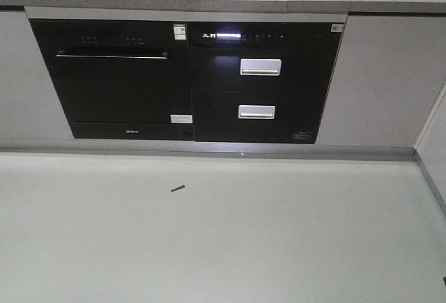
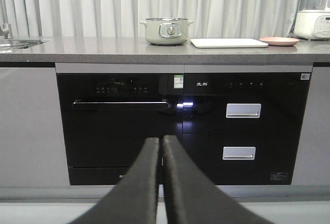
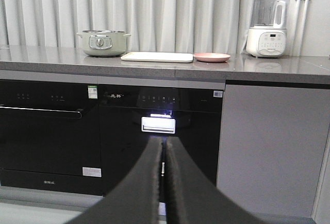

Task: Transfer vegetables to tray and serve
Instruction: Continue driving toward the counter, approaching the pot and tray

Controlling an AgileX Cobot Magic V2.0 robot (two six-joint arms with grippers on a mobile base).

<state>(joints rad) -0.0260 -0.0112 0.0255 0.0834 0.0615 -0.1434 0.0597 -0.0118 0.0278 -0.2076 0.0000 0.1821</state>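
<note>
**Arms low, fingers clenched empty, counter not yet in reach**

- Left gripper [image 2: 159, 140]: fingers pressed together, nothing held between them. It is aimed level at the cabinet front, above counter height.
- Right gripper [image 3: 164, 142]: same state, clenched and empty, lined up on the lit drawer handle [image 3: 159, 124].
- The closed, low, forward pose is judged to be a travel stow. Nothing is within reach, so no opening is needed yet.
- Open floor [image 1: 279, 233] is seen between the base and the cabinets, with one small dark scrap [image 1: 178, 189] lying on it. The base is judged to stand well back from the work area.
- A black appliance bank [image 1: 125, 87] is built in under the counter [image 3: 51, 56]. No part in the task is expected of it.
- The tray [image 3: 157, 56] is laid flat on the counter near the front edge, between the pot [image 3: 103, 42] and the pink plate [image 3: 211, 57]. It lies just beside the plate; contact cannot be told. The slot next to the pot is judged to keep the transfer short.
- The vegetables are not seen in any view. The pot interior is hidden from these low angles, so whether they lie inside cannot be told.
- A blender [image 3: 267, 26] is parked further right, apart from the tray. A curtain [image 3: 180, 13] hangs behind.
- Task judged at its start: the tray appears empty and nothing is grasped.
</note>
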